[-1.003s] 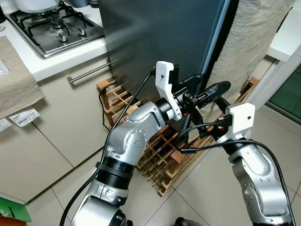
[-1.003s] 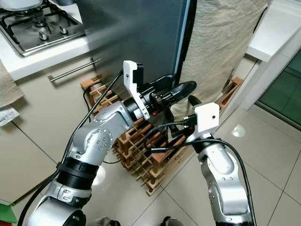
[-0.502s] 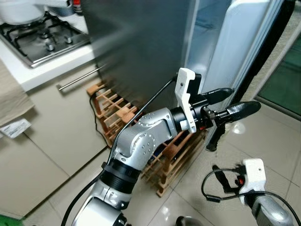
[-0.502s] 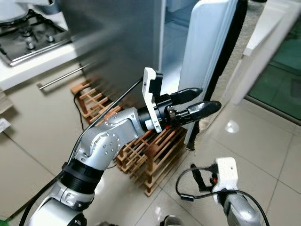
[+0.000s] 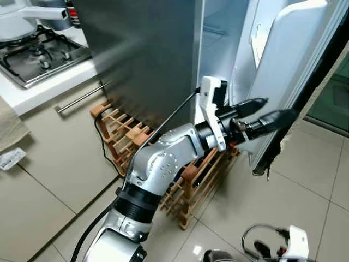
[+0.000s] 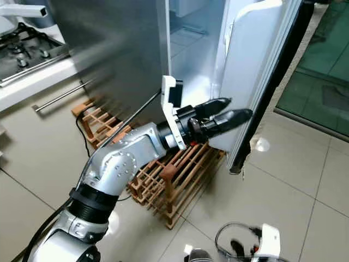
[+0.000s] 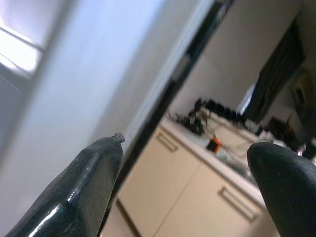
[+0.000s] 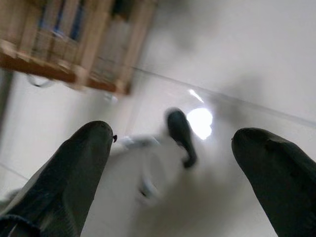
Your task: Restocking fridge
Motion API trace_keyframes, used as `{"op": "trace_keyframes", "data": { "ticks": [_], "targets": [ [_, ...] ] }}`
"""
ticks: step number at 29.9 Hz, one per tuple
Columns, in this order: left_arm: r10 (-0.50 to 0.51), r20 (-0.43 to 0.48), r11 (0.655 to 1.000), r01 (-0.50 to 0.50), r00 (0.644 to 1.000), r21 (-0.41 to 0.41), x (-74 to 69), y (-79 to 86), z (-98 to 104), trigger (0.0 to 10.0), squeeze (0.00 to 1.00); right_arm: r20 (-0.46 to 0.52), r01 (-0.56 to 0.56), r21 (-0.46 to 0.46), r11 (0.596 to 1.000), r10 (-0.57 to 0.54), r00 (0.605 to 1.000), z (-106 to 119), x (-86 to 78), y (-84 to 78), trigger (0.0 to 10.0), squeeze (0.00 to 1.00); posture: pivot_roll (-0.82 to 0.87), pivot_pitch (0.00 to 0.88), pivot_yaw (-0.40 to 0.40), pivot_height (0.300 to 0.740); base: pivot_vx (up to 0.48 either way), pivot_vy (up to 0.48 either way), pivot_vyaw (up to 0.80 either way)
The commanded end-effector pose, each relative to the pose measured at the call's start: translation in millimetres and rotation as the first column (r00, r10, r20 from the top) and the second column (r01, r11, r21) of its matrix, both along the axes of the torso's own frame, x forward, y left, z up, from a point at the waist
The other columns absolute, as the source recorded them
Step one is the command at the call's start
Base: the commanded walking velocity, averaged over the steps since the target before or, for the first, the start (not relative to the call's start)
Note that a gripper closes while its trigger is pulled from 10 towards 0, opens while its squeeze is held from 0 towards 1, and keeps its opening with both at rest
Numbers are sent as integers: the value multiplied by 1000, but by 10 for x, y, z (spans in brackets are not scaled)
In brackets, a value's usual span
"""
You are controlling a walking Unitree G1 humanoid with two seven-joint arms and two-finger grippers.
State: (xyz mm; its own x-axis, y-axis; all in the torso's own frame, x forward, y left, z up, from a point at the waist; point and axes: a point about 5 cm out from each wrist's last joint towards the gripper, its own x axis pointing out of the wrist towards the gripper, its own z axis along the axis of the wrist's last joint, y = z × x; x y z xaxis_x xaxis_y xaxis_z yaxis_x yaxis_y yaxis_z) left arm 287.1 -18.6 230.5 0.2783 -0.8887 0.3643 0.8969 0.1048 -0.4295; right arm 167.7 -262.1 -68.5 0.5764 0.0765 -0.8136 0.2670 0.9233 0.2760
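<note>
The dark grey fridge (image 5: 147, 49) stands with its door (image 5: 283, 60) swung open, white inner face showing and the pale interior (image 5: 218, 38) visible behind it. My left gripper (image 5: 278, 107) is open and reaches against the lower inner face of the door, nothing between its fingers (image 7: 94, 182). In the left wrist view the door's dark edge runs past the spread fingertips. My right arm hangs low near the floor; its white wrist mount (image 5: 297, 248) shows at the bottom edge. My right gripper (image 8: 173, 136) is open and empty, pointing at the tiles.
A wooden wine rack (image 5: 136, 136) sits on the floor against the fridge's side, under my left arm. A gas hob (image 5: 38, 52) and counter lie at the left, with a cabinet handle (image 5: 82, 97) below. Beige tiled floor (image 5: 311, 185) spreads to the right.
The fridge door went from shut to wide open. My left gripper followed along its inner face. The right arm dropped from the door edge down toward the floor. The camera view shifted.
</note>
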Motion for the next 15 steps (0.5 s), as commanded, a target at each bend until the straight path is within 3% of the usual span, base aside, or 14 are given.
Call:
{"op": "trace_keyframes", "data": {
  "ticks": [1, 3, 6, 11, 15],
  "targets": [
    [-85, 35, 991, 88, 996, -104, -122, -239, 308, 10000, 0, 17, -32, 40, 999, 31, 999, -3, 52, 92, 10000, 0, -206, 82, 52, 740, 0, 0, 0],
    [-20, 22, 998, 22, 1000, -65, -52, -185, 259, 10000, 0, 98, -129, 125, 984, 117, 988, 98, 340, 334, 10000, 0, -202, 81, 51, 740, 0, 0, 0],
    [39, 9, 999, -39, 999, -15, 16, -152, 203, 10000, 0, 134, -200, 187, 962, 177, 975, 167, 506, 527, 10000, 0, -193, 79, 46, 740, 0, 0, 0],
    [120, -2, 988, -120, 993, 102, 90, -152, 89, 10000, 0, 145, -330, 217, 918, 304, 941, 219, 637, 759, 10000, 0, -180, 76, 39, 740, 0, 0, 0],
    [138, -3, 984, -136, 990, 117, 97, -147, 71, 10000, 0, 178, -378, 199, 904, 346, 921, 278, 739, 843, 10000, 0, -174, 75, 37, 740, 0, 0, 0]
  ]
}}
